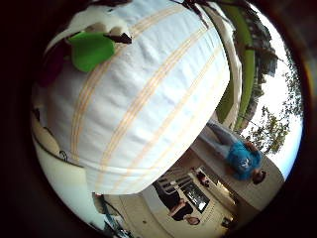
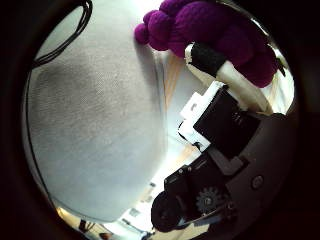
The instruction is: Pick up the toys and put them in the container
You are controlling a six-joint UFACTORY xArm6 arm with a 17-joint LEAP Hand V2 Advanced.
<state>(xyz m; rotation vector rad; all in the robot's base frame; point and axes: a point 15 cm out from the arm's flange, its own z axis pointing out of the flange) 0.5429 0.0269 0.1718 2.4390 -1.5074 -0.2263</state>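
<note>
Robot hand (image 2: 220,150) close in: a black-tipped white finger (image 2: 215,65) presses against the knobbly purple crocheted toy (image 2: 210,25), fingers curled onto it, toy sits right at the palm. Next to it a grey woven fabric surface (image 2: 95,125) fills much of the thumb-side view. Little-finger side: bench under a white cloth with pale orange stripes (image 1: 148,94), the purple toy's bright green leaf at the fingers. Beyond that, outdoor yard.

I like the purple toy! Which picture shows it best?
The thumb side palm view: the knobbly purple toy fills a corner there, with one of the hand's fingers lying across it. The little finger side view shows only a dark purple sliver beside the toy's green leaf.
</note>
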